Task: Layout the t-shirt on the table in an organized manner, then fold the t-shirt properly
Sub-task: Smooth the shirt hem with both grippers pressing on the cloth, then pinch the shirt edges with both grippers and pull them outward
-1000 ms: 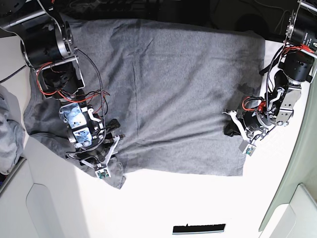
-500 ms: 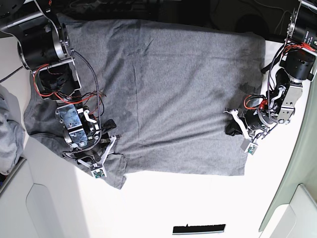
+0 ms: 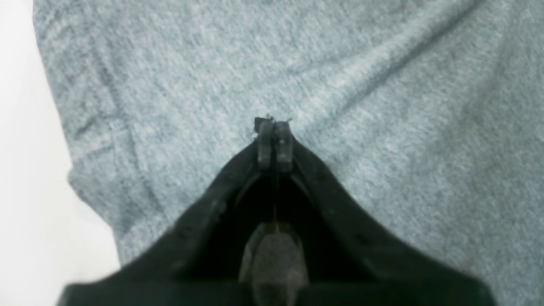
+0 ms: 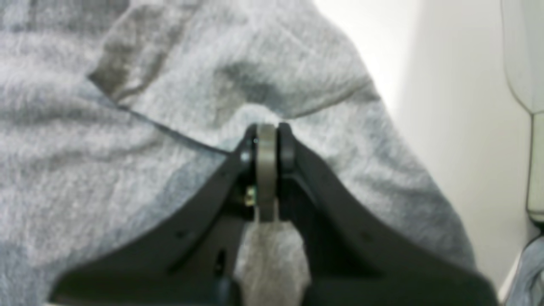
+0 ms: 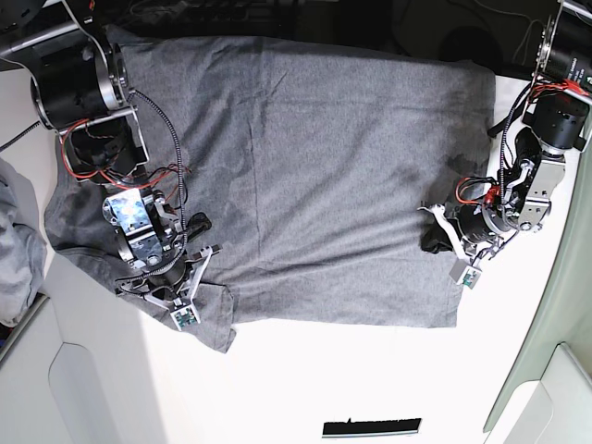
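Note:
The heather-grey t-shirt (image 5: 314,166) lies spread flat over the white table (image 5: 324,388). My right gripper (image 5: 198,225), on the base view's left, is near the lower left sleeve (image 5: 211,319). In the right wrist view it (image 4: 267,140) is shut, with a strip of shirt cloth (image 4: 106,148) pinched between the tips. My left gripper (image 5: 433,239) is on the shirt's right part near its edge. In the left wrist view it (image 3: 274,138) is shut, tips on the cloth (image 3: 382,85), and a crease runs from the tips.
A paler grey-blue cloth bundle (image 5: 14,250) lies at the table's left edge and shows in the right wrist view (image 4: 527,272). A black strip (image 5: 370,427) lies near the front edge. White moulded panels (image 5: 92,388) stand at the front corners.
My right gripper has barely moved, but has closed on the sleeve-side cloth. My left gripper has hardly moved.

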{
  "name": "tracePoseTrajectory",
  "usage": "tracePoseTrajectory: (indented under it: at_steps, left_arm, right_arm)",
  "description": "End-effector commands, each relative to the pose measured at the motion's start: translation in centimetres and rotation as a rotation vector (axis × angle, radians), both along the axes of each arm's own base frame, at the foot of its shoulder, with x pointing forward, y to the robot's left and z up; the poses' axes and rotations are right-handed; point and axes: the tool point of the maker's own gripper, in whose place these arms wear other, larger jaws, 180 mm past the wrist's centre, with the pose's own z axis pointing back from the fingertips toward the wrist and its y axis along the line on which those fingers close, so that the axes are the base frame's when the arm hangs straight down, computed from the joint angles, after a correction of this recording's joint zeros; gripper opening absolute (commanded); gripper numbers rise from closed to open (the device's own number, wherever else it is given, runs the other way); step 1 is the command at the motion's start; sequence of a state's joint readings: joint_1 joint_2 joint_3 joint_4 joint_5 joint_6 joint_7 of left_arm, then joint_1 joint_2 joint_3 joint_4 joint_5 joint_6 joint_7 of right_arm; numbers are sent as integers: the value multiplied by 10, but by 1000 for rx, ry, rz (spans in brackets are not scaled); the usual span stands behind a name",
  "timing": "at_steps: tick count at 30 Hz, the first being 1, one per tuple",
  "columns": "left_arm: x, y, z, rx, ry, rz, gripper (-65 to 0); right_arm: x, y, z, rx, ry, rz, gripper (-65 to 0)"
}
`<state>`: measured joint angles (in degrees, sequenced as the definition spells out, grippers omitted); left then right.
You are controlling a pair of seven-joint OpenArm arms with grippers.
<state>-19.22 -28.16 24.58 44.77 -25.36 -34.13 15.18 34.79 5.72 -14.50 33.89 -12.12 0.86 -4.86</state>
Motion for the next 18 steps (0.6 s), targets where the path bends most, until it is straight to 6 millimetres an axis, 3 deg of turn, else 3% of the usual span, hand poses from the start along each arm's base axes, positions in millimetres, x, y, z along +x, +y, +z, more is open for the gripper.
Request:
tracePoseTrajectory:
  at_steps: [1,7,12,16,17,18]
  left_arm:
    - [-26,29,-18,133,119,-21,-650]
    - [-32,47,-17,159,131,-16,-650]
    - [-41,58,-20,176,148,-11,-650]
    - [-44,58,-22,176,153,-12,-650]
    - [-43,57,-22,175,153,-12,-650]
    - [-43,57,-22,175,152,-12,-650]
  right_arm:
    - [24,-2,32,-5,-96,7,-650]
    - [40,-35,58,-50,-154,-20,-650]
    - [54,-84,85,-97,-198,-80,-650]
    - [53,-130,99,-57,-223,-196,-650]
    - [52,-139,101,-23,-230,-234,-589]
    - [51,-148,103,8,-236,-270,-480]
